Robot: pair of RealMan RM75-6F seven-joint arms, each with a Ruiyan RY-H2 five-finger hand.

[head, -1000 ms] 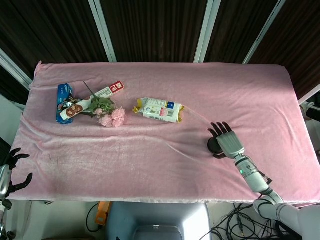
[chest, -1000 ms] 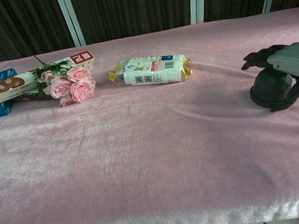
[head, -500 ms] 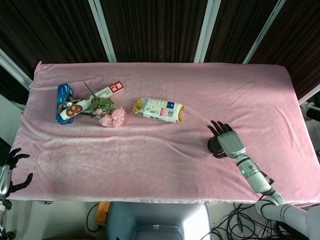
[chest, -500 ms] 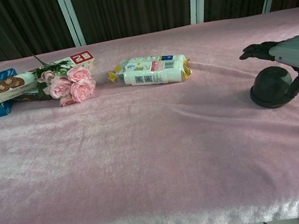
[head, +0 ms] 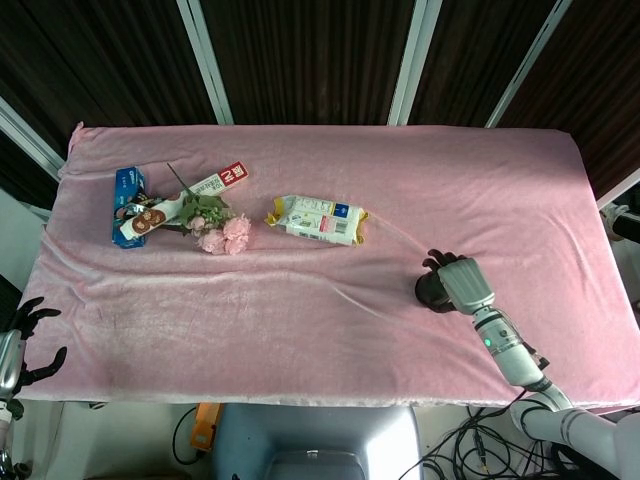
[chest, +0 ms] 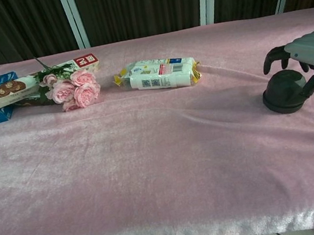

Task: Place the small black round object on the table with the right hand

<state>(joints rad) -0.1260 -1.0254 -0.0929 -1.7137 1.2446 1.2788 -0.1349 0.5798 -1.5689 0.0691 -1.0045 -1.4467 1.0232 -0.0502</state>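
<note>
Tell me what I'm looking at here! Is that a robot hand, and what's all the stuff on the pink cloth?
Yes, it is a robot with two arms, each ending in a hand with fingers. Two cameras on the robot took these pictures: one on its head looks down, one on its chest looks across the table, which has a pink cloth over it.

The grey right hand hangs just above a small black round object that sits on the cloth. The fingers curl down over it, but I can't tell if they touch it. The left hand waits at the table's near corner, fingers apart, holding nothing.

Also on the cloth: a bunch of pink roses, some snack boxes beside them, and a white packet with yellow ends.
</note>
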